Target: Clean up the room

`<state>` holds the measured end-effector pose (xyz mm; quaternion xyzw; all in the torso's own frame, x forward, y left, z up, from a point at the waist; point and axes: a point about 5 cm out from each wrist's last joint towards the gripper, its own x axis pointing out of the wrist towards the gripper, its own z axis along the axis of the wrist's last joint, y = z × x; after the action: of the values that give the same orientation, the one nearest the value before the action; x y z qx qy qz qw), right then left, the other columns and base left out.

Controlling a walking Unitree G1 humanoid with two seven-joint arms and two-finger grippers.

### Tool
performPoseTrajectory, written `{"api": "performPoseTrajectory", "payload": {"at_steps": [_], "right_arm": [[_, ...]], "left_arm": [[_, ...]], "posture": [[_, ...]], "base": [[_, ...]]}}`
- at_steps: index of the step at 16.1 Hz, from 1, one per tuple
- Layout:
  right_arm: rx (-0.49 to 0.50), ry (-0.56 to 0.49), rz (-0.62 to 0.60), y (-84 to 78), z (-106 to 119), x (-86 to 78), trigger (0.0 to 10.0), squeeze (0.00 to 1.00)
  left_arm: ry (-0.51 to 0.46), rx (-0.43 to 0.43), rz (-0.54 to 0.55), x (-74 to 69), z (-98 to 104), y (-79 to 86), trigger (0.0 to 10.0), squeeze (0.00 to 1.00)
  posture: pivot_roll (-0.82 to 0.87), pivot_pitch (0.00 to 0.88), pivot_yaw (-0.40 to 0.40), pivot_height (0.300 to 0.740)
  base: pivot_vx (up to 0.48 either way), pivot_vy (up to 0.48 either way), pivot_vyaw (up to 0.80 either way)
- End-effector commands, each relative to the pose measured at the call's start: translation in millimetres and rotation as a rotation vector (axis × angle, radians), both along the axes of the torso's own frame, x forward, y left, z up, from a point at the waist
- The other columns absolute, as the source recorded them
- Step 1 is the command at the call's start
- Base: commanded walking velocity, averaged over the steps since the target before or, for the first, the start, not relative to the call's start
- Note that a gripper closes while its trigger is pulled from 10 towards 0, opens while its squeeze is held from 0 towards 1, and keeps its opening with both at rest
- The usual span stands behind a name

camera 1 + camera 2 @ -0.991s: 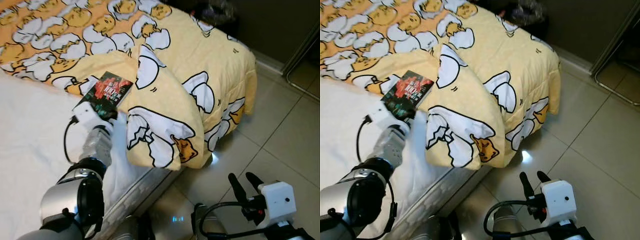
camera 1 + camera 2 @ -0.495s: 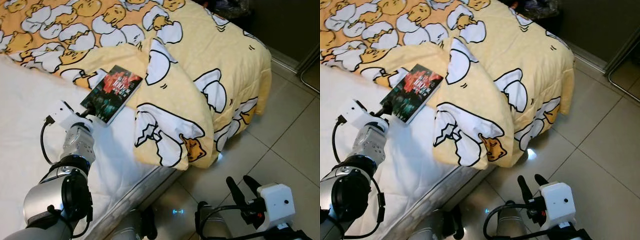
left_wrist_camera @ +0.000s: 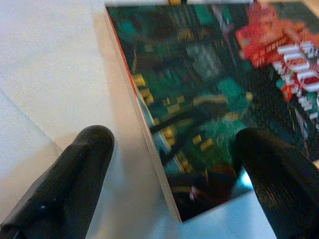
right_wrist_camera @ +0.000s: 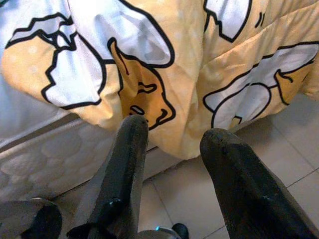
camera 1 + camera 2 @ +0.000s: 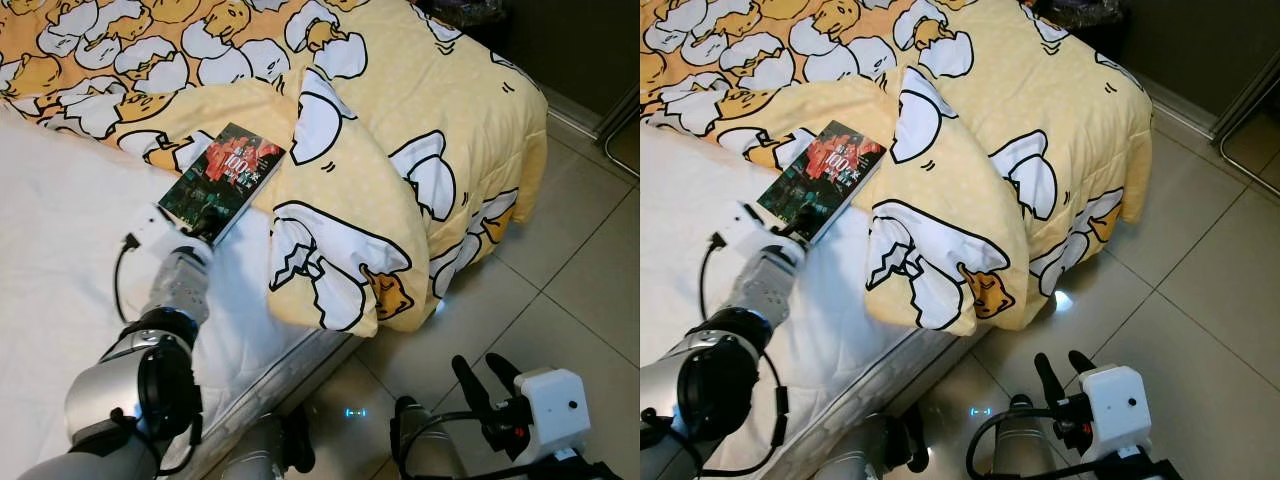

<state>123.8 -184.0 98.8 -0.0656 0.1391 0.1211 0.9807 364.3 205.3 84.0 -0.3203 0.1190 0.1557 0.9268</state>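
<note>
A dark book (image 5: 222,180) with a red and green cover lies on the white sheet (image 5: 60,250), its far end against the folded yellow egg-print blanket (image 5: 400,130). My left gripper (image 5: 203,233) is at the book's near end, open. In the left wrist view the gripper (image 3: 169,149) straddles the book (image 3: 209,84)'s corner: one finger rests over the sheet, the other over the cover. My right gripper (image 5: 487,372) hangs open high over the floor beside the bed. Its wrist view looks along the fingers (image 4: 124,164) at the blanket's hanging edge (image 4: 164,59).
The blanket droops over the bed's corner toward the tiled floor (image 5: 570,290). The mattress edge (image 5: 290,370) runs diagonally just ahead of me. A dark bag (image 5: 470,10) sits beyond the bed, and a metal frame (image 5: 625,110) stands at the right edge.
The view has shifted slightly. My left gripper drew back to the left off the book's near end, then came in again to that end. The book and the right arm stay put.
</note>
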Motion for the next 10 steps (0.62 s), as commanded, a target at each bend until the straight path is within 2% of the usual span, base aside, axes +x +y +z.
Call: {"api": "performPoseTrajectory", "payload": {"at_steps": [1, 4, 8, 10], "right_arm": [[0.028, 0.021, 0.024, 4.4, 0, -5.5, 10.0, 0.00], [0.029, 0.036, 0.051, 5.6, -1, -8.6, 10.0, 0.00], [0.029, 0.036, 0.051, 5.1, 0, -8.2, 10.0, 0.00], [0.029, 0.040, 0.053, 4.9, -1, -9.3, 10.0, 0.00]], "left_arm": [[0.046, -0.024, 0.009, -6.5, -11, 1.7, 10.0, 0.00], [0.046, -0.140, 0.014, -9.0, -18, -8.4, 10.0, 0.00], [0.042, -0.144, -0.038, -7.9, -19, -20.4, 10.0, 0.00], [0.032, -0.188, -0.050, -7.4, -20, -24.8, 10.0, 0.00]], "posture": [[-0.44, 0.308, 0.160, 0.740], [-0.46, 0.300, 0.162, 0.740], [-0.46, 0.290, 0.164, 0.740], [-0.47, 0.295, 0.164, 0.740]], "base": [[0.000, 0.000, 0.00], [0.000, 0.000, 0.00], [0.000, 0.000, 0.00], [0.000, 0.000, 0.00]]}}
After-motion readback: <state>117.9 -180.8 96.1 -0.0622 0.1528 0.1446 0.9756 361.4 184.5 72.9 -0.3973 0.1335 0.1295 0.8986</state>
